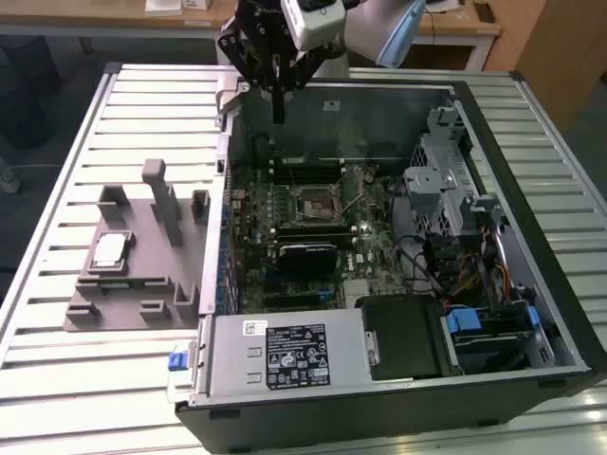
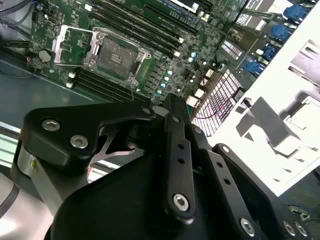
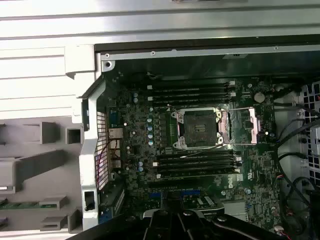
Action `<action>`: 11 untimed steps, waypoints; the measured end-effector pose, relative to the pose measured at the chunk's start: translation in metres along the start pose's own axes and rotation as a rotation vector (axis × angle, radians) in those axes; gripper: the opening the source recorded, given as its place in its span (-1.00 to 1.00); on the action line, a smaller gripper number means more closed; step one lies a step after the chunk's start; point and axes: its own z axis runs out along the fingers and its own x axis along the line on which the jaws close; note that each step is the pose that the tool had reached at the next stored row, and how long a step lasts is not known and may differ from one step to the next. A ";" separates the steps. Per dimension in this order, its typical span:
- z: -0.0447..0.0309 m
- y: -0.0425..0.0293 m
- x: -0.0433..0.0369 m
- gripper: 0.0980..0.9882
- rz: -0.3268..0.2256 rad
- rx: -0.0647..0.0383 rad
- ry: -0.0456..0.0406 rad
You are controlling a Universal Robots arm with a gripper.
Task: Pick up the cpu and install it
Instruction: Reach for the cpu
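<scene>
Your gripper [image 1: 278, 112] is hovering above the far wall of the open computer case [image 1: 379, 403], fingers pressed together, grasping nothing. The cpu [image 1: 109, 249] is lying flat on the grey holder [image 1: 142, 275] outside the case, toward the exterior view's left.

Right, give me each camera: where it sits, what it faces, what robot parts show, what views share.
Exterior view: off the arm, looking down on the open case; the tool hangs over its far wall; the cpu lies on the grey holder.
First wrist view: on the arm, facing down at the motherboard; tool linkage shows.
Second wrist view: on the arm, slanting past the tool's linkage.
All share the open socket.
</scene>
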 end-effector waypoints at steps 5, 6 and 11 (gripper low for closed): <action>0.0000 0.0000 0.0000 -0.98 0.000 0.000 0.0000; 0.0000 0.0000 0.0003 -0.98 0.000 0.000 0.0000; 0.0000 -0.0003 0.0027 -0.98 0.000 0.000 -0.0001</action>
